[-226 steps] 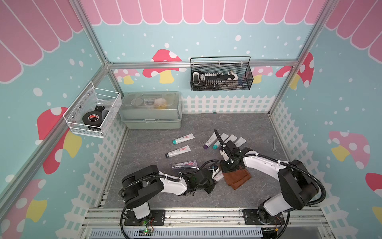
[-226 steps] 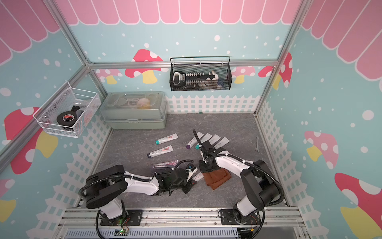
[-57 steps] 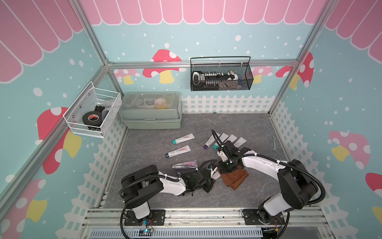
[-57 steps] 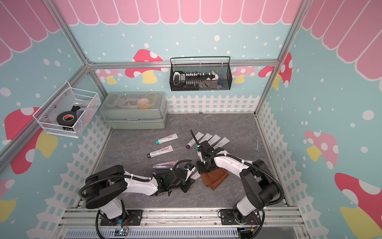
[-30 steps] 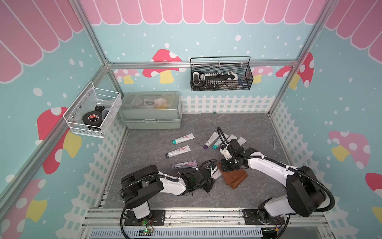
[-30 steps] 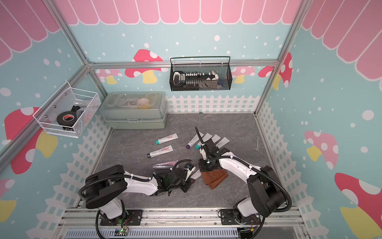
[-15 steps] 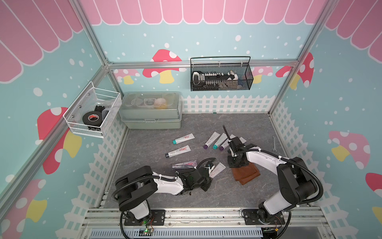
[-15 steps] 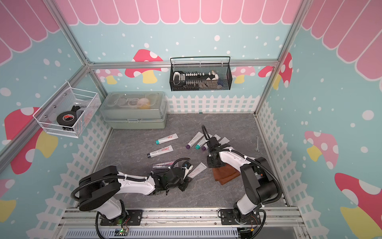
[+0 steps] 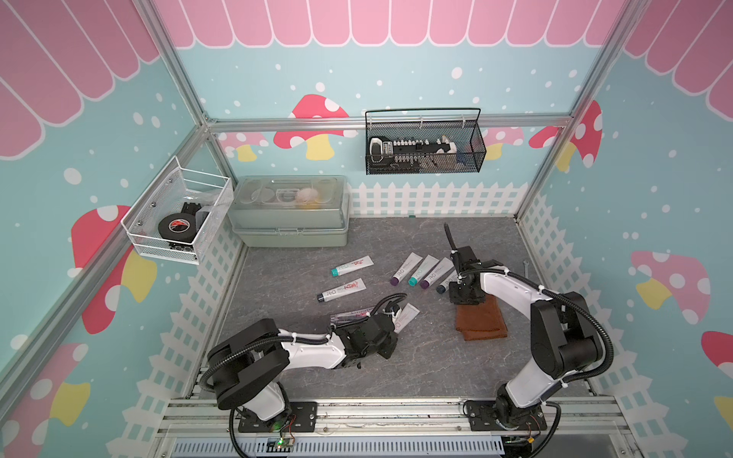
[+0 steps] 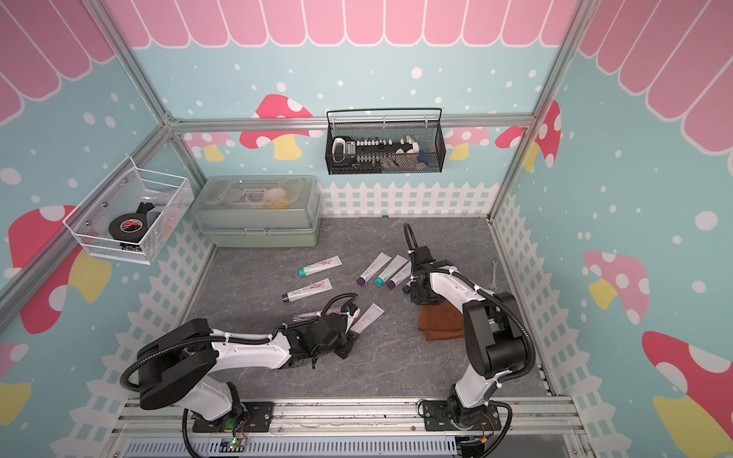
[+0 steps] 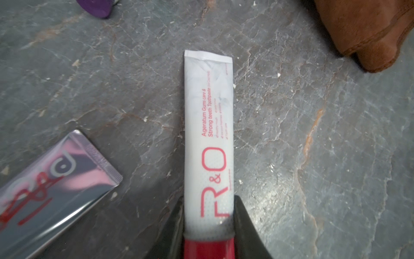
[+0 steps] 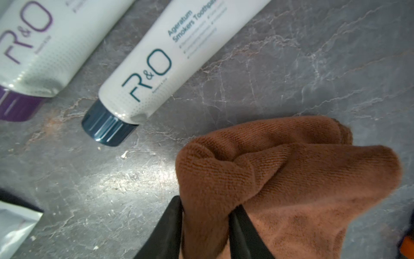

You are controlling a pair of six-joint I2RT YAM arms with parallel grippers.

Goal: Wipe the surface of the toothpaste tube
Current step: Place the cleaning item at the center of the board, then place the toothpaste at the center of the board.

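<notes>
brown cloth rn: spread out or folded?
Folded. In both top views the brown cloth lies as a layered rectangle; the right wrist view shows one end bunched up between the fingers of the right gripper.

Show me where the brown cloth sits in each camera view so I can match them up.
Top view: brown cloth right of centre, just nearer than the dark-blue-capped tube.
Top view: brown cloth in the same spot, by the right arm.
Left wrist: only one corner, at the frame's edge.
Right wrist: close up and bunched.
Shared landmark: the dark-blue-capped tube, beside the cloth in three views; not in the left wrist view.
</notes>
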